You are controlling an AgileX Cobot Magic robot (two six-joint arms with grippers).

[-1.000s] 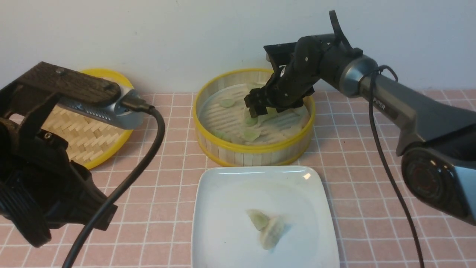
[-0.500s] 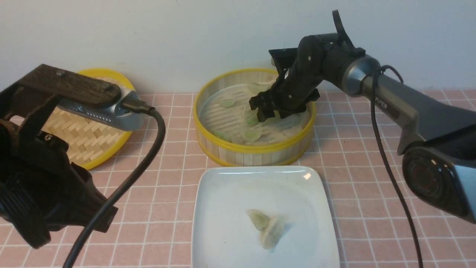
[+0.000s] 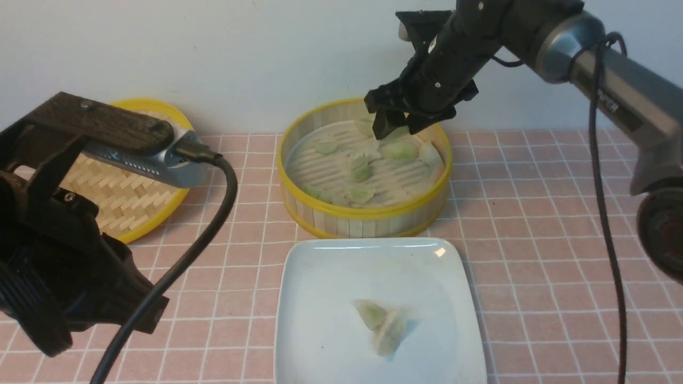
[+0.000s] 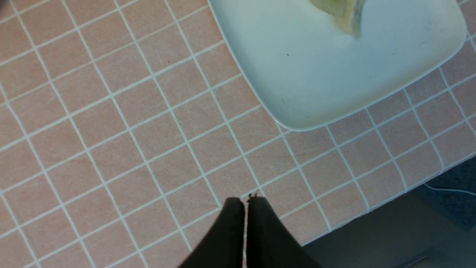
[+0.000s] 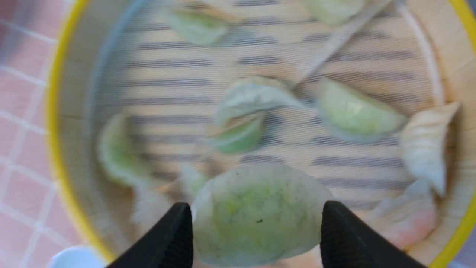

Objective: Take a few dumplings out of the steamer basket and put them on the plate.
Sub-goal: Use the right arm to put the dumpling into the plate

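My right gripper (image 3: 396, 124) hangs above the back of the steamer basket (image 3: 363, 213), shut on a pale green dumpling (image 5: 256, 227) that fills the gap between its black fingers (image 5: 174, 230). Several more dumplings (image 3: 363, 173) lie on the basket's slatted floor (image 5: 282, 59). The white square plate (image 3: 320, 261) sits in front of the basket with two dumplings (image 3: 385, 322) touching each other near its middle. My left gripper (image 4: 245, 200) is shut on nothing, over pink tiles beside a corner of the plate (image 4: 316, 82).
The woven yellow-rimmed lid (image 3: 125, 200) lies at the back left, partly behind my left arm (image 3: 64, 256). A black cable (image 3: 197, 240) curves off that arm. The table's front edge (image 4: 372, 208) runs close to the left gripper. A wall stands just behind the basket.
The right gripper closed in on a dumpling down in the basket and has lifted it up and toward the back rim. The left arm has stayed put.
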